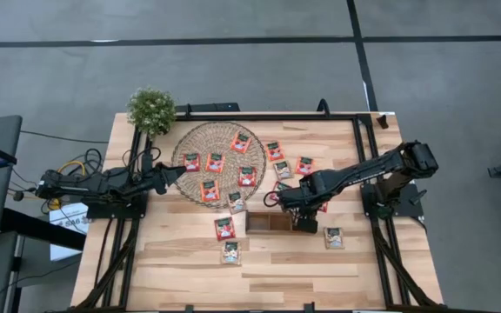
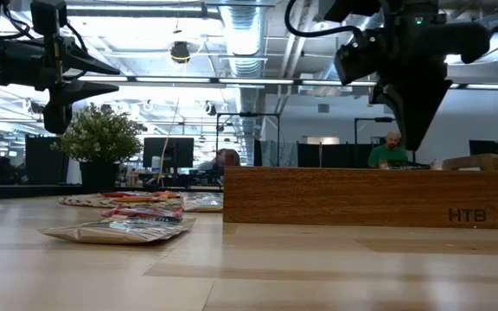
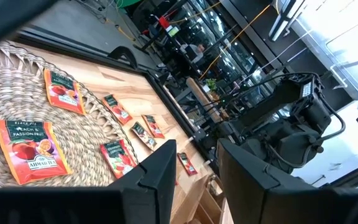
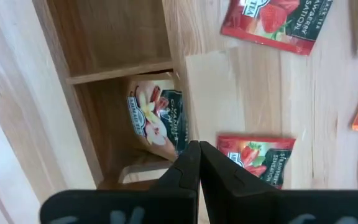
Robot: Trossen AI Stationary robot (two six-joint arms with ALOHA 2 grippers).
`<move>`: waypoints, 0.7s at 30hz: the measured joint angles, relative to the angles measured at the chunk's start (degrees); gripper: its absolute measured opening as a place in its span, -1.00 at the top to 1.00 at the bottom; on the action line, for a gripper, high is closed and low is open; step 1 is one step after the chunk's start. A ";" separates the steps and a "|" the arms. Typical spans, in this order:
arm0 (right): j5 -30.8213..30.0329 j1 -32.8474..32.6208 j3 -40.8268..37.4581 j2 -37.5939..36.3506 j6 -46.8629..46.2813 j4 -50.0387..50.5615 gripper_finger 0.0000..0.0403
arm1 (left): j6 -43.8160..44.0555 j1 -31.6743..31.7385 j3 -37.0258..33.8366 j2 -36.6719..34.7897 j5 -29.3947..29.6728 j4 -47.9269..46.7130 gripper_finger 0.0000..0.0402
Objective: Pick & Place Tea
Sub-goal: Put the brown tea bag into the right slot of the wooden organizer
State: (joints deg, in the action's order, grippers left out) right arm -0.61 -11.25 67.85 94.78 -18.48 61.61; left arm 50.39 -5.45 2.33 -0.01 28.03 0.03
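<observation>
Your right gripper (image 1: pixel 306 224) is clenched tight with nothing between the fingers; the right wrist view shows the two tips pressed together. It hangs over the right end of the wooden tray (image 1: pixel 270 223), lower centre of the overhead frame. In the right wrist view a pale sachet (image 4: pixel 157 118) lies inside the tray compartment just ahead of the fingertips, leaning on the wall, and the next compartment looks bare. Just outside the tray wall on the table (image 1: pixel 268 278) you have a red sachet (image 4: pixel 257 157) next to the fingertips, another red one (image 4: pixel 272 22) at the upper right of that frame.

Your left gripper (image 1: pixel 179 173) sits at the left edge of the round woven mat (image 1: pixel 200 139), centre left overhead. Its fingers stand parted and hold nothing, as the left wrist view shows.

Tea: five red sachets on the mat, e.g. (image 1: pixel 191 162) and (image 1: pixel 241 142). Four more red ones lie on bare wood right of the mat, e.g. (image 1: pixel 274 150). Below the mat, a red sachet (image 1: pixel 224 229) with a pale one (image 1: pixel 230 252) under it in frame; another pale one (image 1: pixel 334 237) right of the tray.

Potted plant (image 1: pixel 151 109) stands at the table's upper left corner.
</observation>
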 joint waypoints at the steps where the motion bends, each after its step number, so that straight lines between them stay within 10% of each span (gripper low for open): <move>1: -0.55 0.00 -0.02 0.00 -0.02 0.16 1.00 | 0.00 0.00 0.00 0.00 -0.04 0.02 0.45; 10: -2.44 -2.81 -0.04 -3.87 -4.01 3.19 1.00 | 0.04 0.02 0.00 0.00 -0.04 0.06 0.45; 21: 3.67 -23.70 -4.23 -12.93 -24.01 7.54 1.00 | -0.01 0.02 0.00 0.00 -0.04 0.07 0.45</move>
State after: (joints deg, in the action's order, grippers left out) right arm 3.06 -34.94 63.63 81.85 -42.49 69.16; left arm 50.38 -5.43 2.33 -0.01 27.99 0.10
